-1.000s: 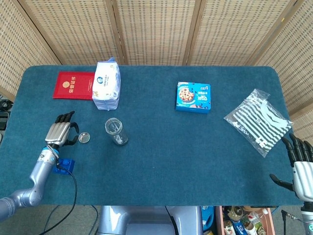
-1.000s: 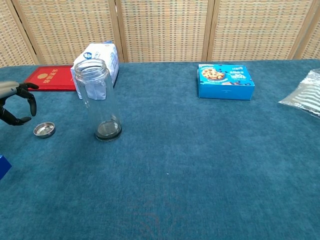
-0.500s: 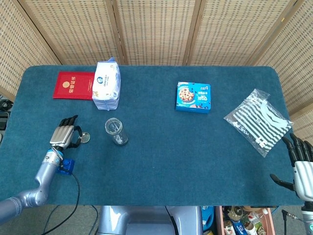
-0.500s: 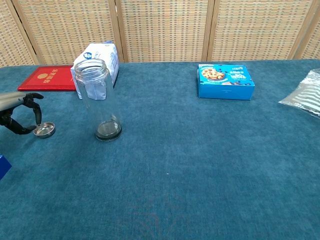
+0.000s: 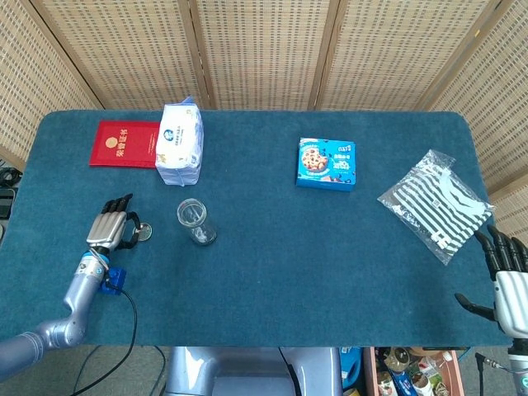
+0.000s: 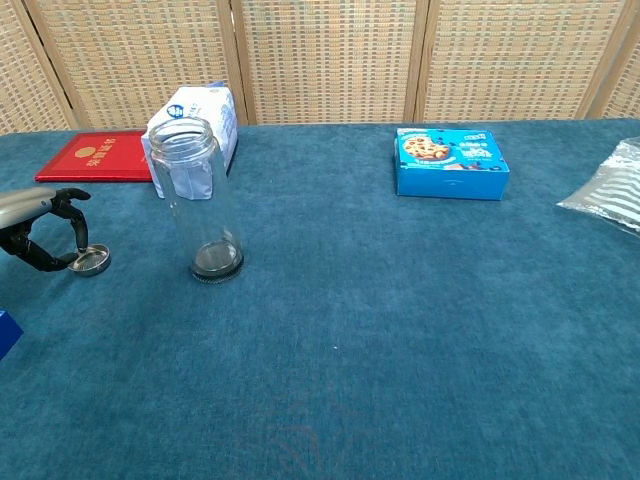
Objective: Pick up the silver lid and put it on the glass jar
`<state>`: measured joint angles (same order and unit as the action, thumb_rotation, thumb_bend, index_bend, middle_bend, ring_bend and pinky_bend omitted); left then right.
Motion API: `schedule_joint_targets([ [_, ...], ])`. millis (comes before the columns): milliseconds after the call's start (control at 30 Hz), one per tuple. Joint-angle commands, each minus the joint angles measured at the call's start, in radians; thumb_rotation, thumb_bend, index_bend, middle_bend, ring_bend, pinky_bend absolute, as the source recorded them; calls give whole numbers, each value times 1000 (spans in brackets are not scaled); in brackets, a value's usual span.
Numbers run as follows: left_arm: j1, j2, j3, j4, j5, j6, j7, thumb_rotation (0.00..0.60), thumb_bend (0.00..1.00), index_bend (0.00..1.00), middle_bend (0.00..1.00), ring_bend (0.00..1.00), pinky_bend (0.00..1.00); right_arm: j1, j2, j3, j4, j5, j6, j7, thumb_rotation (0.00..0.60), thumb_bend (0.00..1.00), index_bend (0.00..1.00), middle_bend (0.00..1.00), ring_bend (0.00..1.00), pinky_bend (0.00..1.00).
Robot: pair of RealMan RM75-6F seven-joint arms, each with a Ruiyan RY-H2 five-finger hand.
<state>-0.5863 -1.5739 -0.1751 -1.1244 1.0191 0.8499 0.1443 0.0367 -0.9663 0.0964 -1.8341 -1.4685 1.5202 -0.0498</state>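
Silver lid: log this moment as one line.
left hand: fingertips at silver lid, lid on table | glass jar: upright, open | right hand: idle

- The head view looks steeply down from above the near edge of the table (image 5: 264,289), facing the wicker screen (image 5: 264,49) behind it, far enough off to take in the whole top.
- The chest view sits lower and closer, but well above the cloth, facing the same screen.
- Both show the glass jar (image 6: 196,195), the silver lid (image 6: 93,261), the left hand (image 6: 40,235), the red booklet (image 5: 125,143) and the blue box (image 6: 451,162).
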Motion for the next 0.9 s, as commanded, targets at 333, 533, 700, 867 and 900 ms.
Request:
schedule_joint_targets([
  [333,5,19,-7,-29,15,23,-8,600,447,605,0,0,0,3,0,-2,0,0,-4,5,600,0,17,0,0,0],
  [533,19,112,-44,-154,58,116,-19,600,446,605,0,0,0,2,2,-1,0,3,-4,12,600,0,17,0,0,0],
  [700,46,268,-73,-365,109,203,-11,600,446,605,0,0,0,1,6,-3,-4,-4,-2,18,600,0,17,0,0,0],
  [867,53,406,-103,-542,171,253,-2,600,446,605,0,0,0,-2,8,-5,-8,-11,7,22,600,0,17,0,0,0],
  [900,51,433,-112,-582,176,260,9,600,446,605,0,0,0,-3,8,-5,-9,-11,9,23,600,0,17,0,0,0],
])
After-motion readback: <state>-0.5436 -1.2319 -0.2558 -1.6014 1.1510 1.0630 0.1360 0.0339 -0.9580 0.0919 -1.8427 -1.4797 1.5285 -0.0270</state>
